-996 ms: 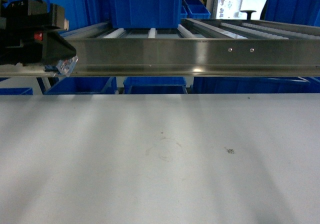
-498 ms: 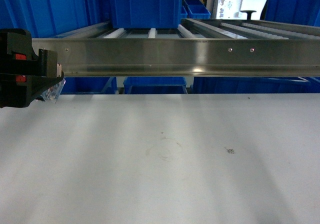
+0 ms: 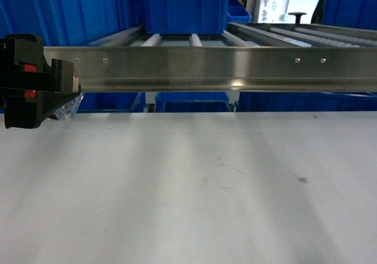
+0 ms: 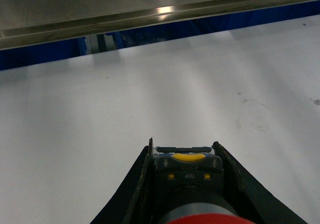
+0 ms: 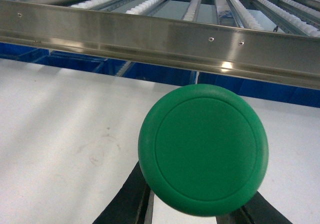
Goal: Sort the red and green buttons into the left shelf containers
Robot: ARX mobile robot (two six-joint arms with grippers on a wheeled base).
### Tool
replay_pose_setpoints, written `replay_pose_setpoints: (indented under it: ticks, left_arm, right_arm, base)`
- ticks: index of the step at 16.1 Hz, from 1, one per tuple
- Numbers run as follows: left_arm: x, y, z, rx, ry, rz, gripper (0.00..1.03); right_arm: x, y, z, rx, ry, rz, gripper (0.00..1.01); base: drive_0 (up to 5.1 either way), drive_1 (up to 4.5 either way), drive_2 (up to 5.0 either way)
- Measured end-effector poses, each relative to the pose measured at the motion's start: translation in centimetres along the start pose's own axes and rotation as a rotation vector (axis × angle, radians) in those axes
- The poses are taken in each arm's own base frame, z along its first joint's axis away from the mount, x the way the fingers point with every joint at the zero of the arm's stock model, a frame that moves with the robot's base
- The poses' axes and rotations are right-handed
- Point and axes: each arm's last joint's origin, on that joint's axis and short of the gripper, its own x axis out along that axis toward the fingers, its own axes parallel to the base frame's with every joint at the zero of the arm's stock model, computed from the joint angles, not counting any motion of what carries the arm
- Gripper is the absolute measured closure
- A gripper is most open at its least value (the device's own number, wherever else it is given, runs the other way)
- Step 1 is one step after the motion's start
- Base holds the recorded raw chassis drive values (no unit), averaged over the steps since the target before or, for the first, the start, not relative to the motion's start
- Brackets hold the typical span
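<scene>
Pincer fingers of the left arm close on the red button: its black-and-blue body, with a yellow mark and the word TOP on it, sits clamped between the two black fingers, and the rim of the red cap shows at the bottom edge of the left wrist view. In the head view this left pincer hangs at the far left, well above the white desk and in front of the steel rail, with the clear end of the button's body at its tip.

The right pincer grips the green button; the round green cap fills the middle of the right wrist view and hides the body, with black fingers showing beneath it on either side. It is held above the desk, short of the rail.

Behind the rail lie roller tracks. A large blue bin stands on them at the centre, and another tall blue bin stands to its left. Smaller blue bins show beneath the rail.
</scene>
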Motion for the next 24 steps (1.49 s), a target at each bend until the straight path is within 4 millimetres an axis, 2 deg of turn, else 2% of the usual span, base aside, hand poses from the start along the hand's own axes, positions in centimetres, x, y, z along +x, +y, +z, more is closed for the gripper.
replay_pose_setpoints:
  ticks: [24]
  left_arm:
    - [0.01,0.03,-0.01,0.000,0.001,0.003,0.74]
  right_arm:
    - [0.00,-0.02,-0.02,0.000,0.002,-0.002,0.77]
  base:
    - [-4.9,2.42,2.4]
